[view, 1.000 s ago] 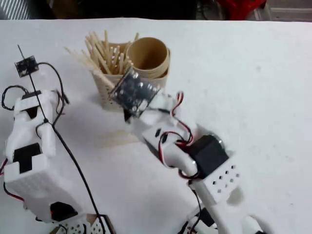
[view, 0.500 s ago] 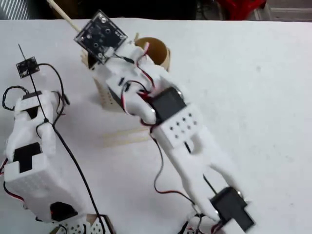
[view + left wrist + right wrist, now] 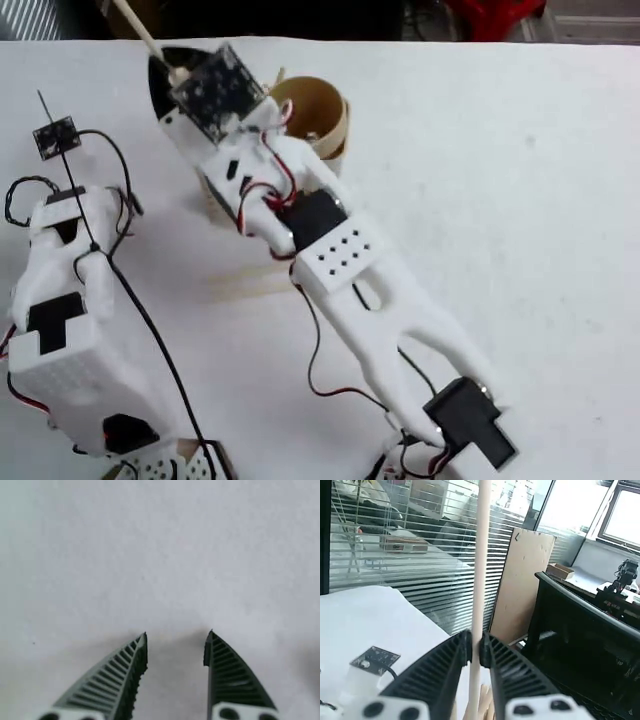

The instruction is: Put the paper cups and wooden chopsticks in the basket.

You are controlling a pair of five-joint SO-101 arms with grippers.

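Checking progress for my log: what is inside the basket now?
Paper cups stand in the basket. The right arm covers the rest, with several chopsticks visible inside beneath it; its end effector grips one chopstick.

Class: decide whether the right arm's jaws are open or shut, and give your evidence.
Shut: the right gripper clamps a chopstick, its jaws pressed against both sides.
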